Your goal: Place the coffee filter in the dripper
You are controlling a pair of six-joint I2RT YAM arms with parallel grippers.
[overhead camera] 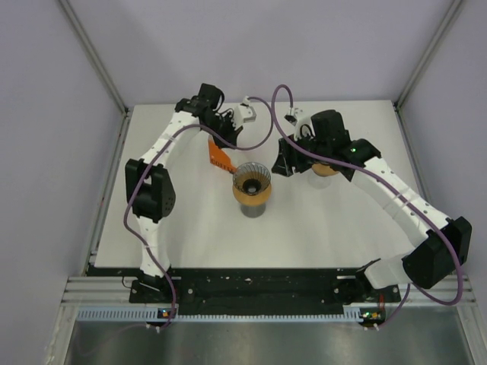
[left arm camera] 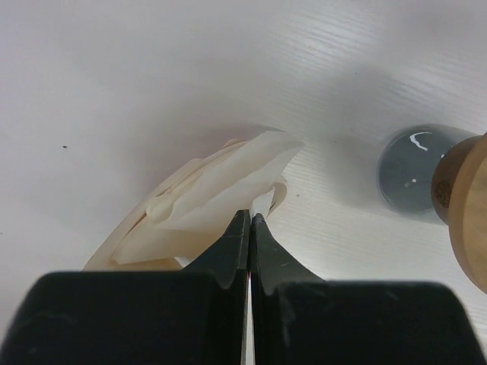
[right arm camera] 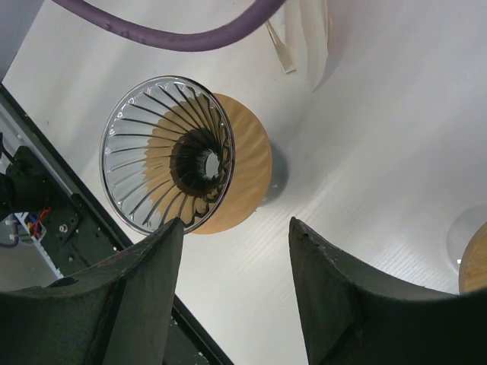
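The dripper (overhead camera: 252, 182), a ribbed glass cone in a wooden collar, stands upright on a dark base at the table's middle. It also shows in the right wrist view as the dripper (right arm camera: 183, 156) and at the right edge of the left wrist view as the dripper (left arm camera: 464, 209). A cream paper coffee filter (left arm camera: 217, 190) is held crumpled above the table behind it. My left gripper (left arm camera: 249, 217) is shut, its tips pinching the filter's near edge. In the top view the left gripper (overhead camera: 227, 135) hides the filter. My right gripper (right arm camera: 234, 228) hangs open beside the dripper, nothing between its fingers.
An orange holder (overhead camera: 219, 156) sits just left of the dripper. A second wooden-collared piece (overhead camera: 326, 169) stands under the right arm. A purple cable (right arm camera: 175, 34) crosses above the dripper. The black base rail (overhead camera: 251, 285) runs along the near edge.
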